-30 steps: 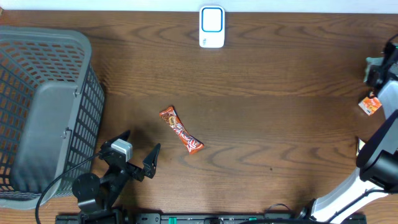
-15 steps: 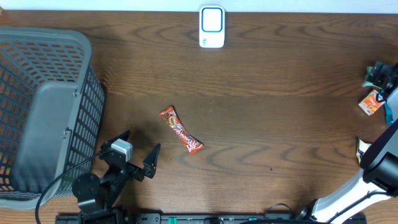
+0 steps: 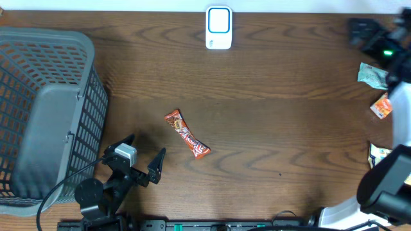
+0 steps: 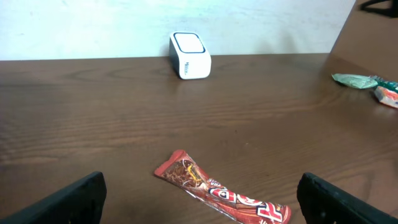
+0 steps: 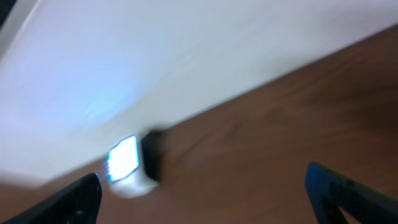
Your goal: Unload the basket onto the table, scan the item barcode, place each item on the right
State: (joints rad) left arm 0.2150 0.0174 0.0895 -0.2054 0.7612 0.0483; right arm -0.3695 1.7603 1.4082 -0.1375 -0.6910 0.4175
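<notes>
The left claw [image 3: 146, 146] gapes wide and empty near the bar [image 3: 187, 133] on the counter [image 3: 289, 128]. The right claw [image 5: 205, 191], blurred, seems wide too, holding nothing.

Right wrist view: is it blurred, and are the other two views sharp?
Right wrist view: strongly blurred; the white scanner is only a glowing smear, the grain of the table lost. Left wrist view: sharp, the print on the red snack wrapper crisp. Overhead view: sharp and evenly lit, except the right arm, smeared at top right.
</notes>
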